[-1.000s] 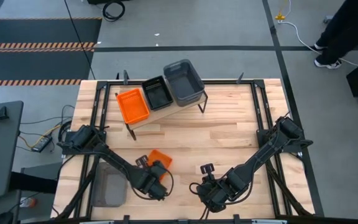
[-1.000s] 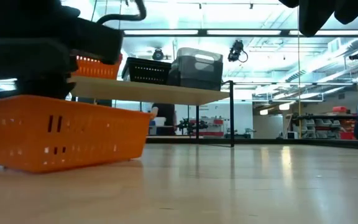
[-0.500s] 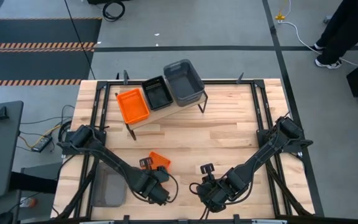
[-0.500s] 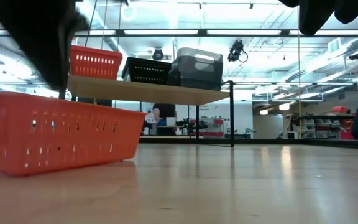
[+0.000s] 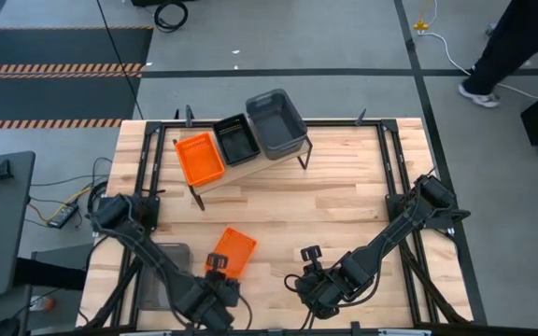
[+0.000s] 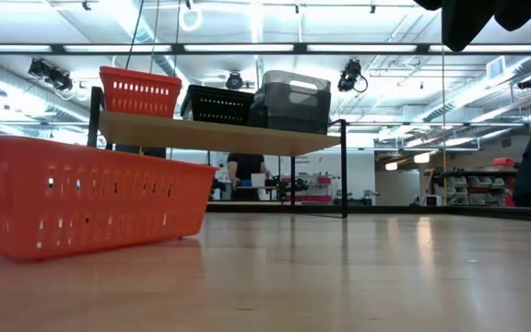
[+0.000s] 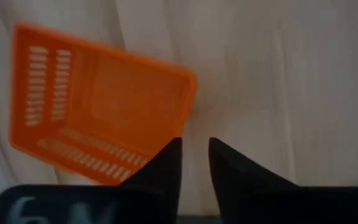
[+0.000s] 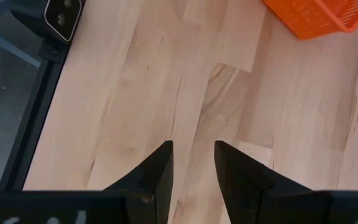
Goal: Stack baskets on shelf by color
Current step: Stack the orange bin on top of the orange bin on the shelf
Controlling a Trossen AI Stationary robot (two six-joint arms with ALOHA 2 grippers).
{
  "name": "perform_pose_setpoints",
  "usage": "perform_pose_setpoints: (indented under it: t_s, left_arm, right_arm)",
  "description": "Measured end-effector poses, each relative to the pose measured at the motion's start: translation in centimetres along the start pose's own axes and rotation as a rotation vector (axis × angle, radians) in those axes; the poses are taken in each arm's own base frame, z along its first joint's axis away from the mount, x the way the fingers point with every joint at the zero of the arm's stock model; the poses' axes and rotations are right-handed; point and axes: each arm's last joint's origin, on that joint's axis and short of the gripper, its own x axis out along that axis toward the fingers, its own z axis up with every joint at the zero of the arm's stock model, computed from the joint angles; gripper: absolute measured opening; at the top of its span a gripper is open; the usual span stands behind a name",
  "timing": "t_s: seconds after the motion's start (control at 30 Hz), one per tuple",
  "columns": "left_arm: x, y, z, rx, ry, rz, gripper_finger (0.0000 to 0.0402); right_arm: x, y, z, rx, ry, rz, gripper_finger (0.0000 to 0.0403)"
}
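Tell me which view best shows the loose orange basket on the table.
The high view: the whole orange basket shows, with its surroundings. The left wrist view shows most of it, the low view one side, the right wrist view only a corner.

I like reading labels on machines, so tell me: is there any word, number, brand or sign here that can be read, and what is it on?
None can be read for certain.
Pale blurred marks, perhaps "6", on the dark body behind the left pincer: too blurred to read.
Signs in the room behind the shelf: too small to read.
The orange basket on the table and the baskets on the shelf show no text.
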Motion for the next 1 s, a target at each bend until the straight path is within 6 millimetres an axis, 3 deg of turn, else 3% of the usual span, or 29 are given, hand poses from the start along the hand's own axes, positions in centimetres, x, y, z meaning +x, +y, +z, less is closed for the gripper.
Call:
perform_pose_setpoints:
  t_s: [0.2,0.43,0.73,1.0]
  left_arm:
    - [1.8,-0.7,-1.6,-0.006,0.049,0.032,0.0160]
    - [2.3,0.0,-1.4,-0.018,0.026,0.093,0.0218]
    - [3.7,-0.1,-1.0,-0.029,0.090,0.032,0.0212]
    - [5.7,-0.4,-1.0,0.043,0.111,0.117,0.0180]
  right_arm:
    - [0.0,0.0,0.0,0.001,-0.002,0.001,0.0123]
    - [0.0,0.0,0.0,0.001,-0.002,0.001,0.0123]
    - [0.0,0.0,0.1,0.002,-0.009,0.003,0.0123]
    - [0.0,0.1,0.2,0.006,-0.019,0.007,0.0123]
